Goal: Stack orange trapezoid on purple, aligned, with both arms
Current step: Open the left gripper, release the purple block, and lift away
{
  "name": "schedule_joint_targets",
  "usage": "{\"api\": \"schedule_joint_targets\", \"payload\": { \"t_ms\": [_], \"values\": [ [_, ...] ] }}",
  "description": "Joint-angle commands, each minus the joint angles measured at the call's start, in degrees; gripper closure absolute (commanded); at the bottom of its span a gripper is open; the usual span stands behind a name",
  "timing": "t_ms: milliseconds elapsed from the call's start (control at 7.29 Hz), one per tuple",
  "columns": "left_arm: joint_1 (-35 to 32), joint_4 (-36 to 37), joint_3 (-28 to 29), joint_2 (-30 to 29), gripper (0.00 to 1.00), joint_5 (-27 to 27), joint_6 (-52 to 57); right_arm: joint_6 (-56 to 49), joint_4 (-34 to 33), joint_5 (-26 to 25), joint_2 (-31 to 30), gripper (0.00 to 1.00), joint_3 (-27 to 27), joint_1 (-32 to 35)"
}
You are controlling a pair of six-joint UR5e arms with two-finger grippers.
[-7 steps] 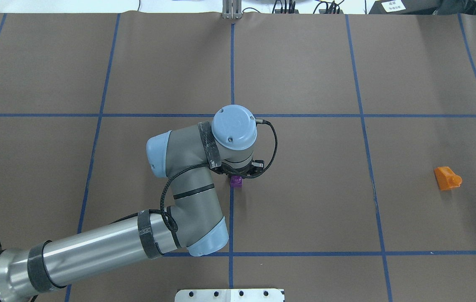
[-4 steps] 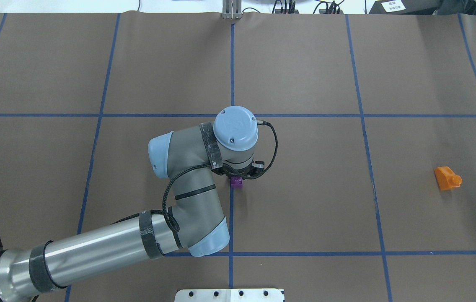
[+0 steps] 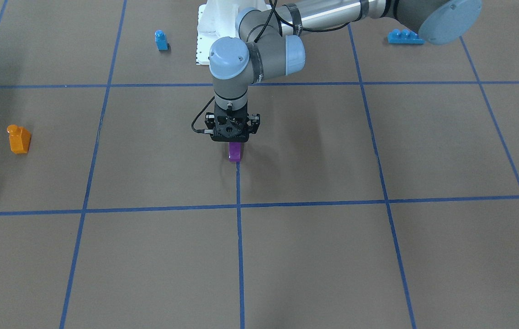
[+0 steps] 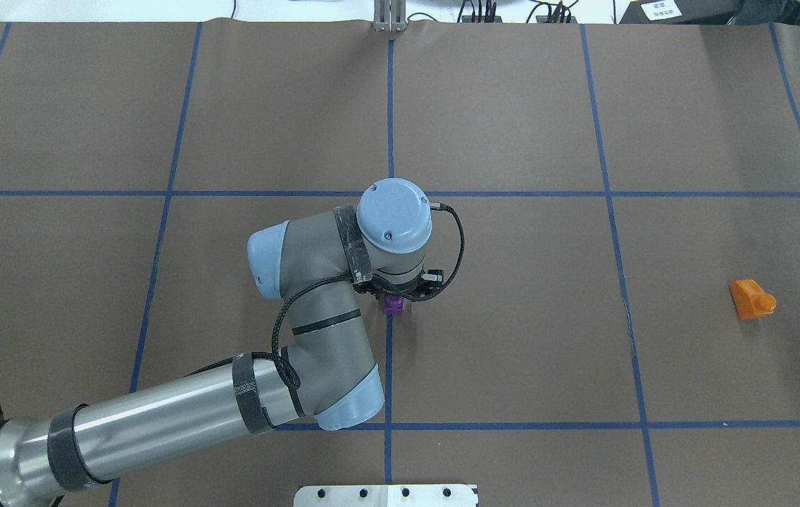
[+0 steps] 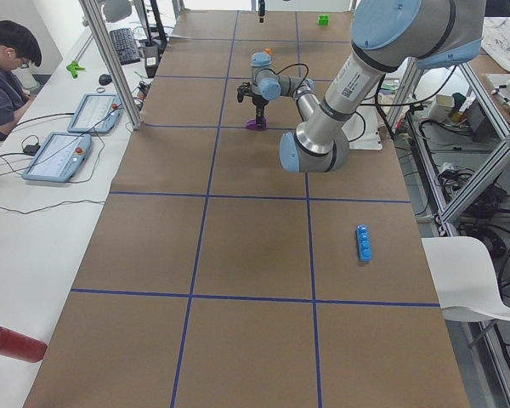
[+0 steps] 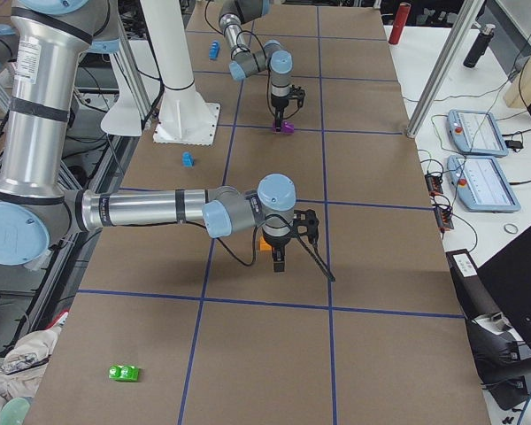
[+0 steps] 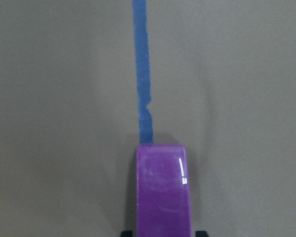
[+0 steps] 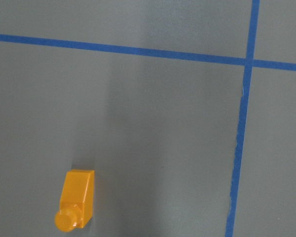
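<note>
The purple brick stands on the centre blue tape line, and it also shows in the front view and the left view. My left gripper points straight down over it. In the left wrist view the brick lies between the two black fingertips, and the gripper is opening around it. The orange trapezoid lies alone far to the right, seen also in the front view and the right wrist view. My right gripper hangs just in front of it; I cannot tell whether it is open or shut.
A small blue single-stud brick and a long blue brick lie near the white base pedestal. A green brick lies at the table's right end. An operator sits beside tablets at the far side.
The left gripper has opened wider, and the purple brick shows about as much as before from under it. The orange trapezoid has not moved.
</note>
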Motion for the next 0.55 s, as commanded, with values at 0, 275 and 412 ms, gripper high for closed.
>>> {"api": "schedule_joint_targets", "payload": {
  "t_ms": [0, 275, 412],
  "values": [
    [-1.79, 2.67, -5.01, 0.18, 0.0, -1.21, 0.93, 0.07, -0.09, 0.17, 0.0, 0.0, 0.09, -0.09],
    [-5.3, 14.24, -20.69, 6.64, 0.0, -5.34, 9.58, 0.59, 0.0, 0.18, 0.09, 0.0, 1.05, -2.36],
    [-7.41, 14.82, -32.88, 17.39, 0.0, -5.52, 16.86, 2.33, 2.0, 0.0, 0.09, 0.0, 1.05, -4.55]
  ]
}}
